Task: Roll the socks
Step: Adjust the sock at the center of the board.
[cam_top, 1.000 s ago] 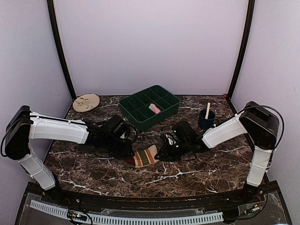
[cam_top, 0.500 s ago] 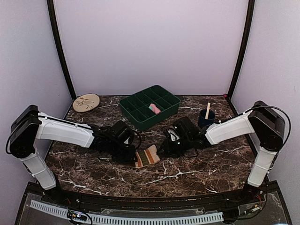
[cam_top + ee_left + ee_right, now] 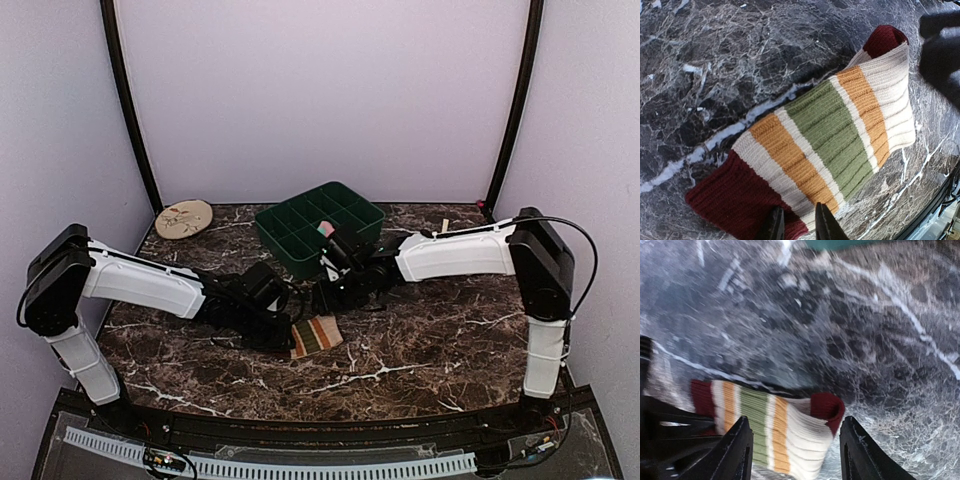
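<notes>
One of the socks, beige with maroon, olive and orange stripes (image 3: 317,335), lies folded over on itself on the marble table. In the left wrist view this striped sock (image 3: 840,130) fills the frame, and my left gripper (image 3: 797,227) is shut on its maroon and white edge. From above, the left gripper (image 3: 283,335) sits at the sock's left side. My right gripper (image 3: 797,450) is part open, its fingers standing either side of the striped sock (image 3: 785,435) without touching it. In the top view the right gripper (image 3: 330,295) hovers just behind the sock. The pink sock (image 3: 327,231) lies in the green tray.
The green divided tray (image 3: 285,250) stands at the back centre, right behind the right gripper, and its edge (image 3: 840,244) shows at the top of the right wrist view. A round beige disc (image 3: 184,218) lies at the back left. The right arm stretches across the table's right half.
The right gripper opened, let go of the striped sock and swung left and back towards the tray. The sock lies folded about as long as before. The left gripper kept its hold.
</notes>
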Tool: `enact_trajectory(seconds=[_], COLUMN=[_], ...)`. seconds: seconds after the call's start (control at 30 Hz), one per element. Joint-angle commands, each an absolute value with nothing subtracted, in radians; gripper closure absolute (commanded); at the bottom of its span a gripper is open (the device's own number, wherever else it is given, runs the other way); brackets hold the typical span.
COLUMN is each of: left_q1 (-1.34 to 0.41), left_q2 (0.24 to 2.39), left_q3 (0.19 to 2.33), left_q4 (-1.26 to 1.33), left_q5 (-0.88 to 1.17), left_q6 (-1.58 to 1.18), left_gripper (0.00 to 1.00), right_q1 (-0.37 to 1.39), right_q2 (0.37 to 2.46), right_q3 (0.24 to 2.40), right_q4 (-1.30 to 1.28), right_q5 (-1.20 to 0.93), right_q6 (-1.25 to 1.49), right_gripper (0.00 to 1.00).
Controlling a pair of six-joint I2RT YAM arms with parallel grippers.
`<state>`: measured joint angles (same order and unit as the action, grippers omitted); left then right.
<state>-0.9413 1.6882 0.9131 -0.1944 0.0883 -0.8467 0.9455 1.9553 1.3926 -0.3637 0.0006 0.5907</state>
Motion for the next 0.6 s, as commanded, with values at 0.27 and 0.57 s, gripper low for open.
enact_trajectory(seconds=[0.27,0.57], left_q1=[-0.948,-0.952], left_q2=[1.713,1.726], left_q3=[0.938,0.956], left_q4=[-0.193,-0.197], left_q5=[0.080,0.083], left_q6=[-0.823,-0.821], left_gripper=[0.75,0.75], right_q1=[1.016,1.043], right_q2=[2.025,2.060], right_q3=[1.443,1.493], right_q4=[-0.568,-0.604], right_q5=[0.205,0.263], right_q6=[0.552,0.526], right_gripper=[0.46,0.49])
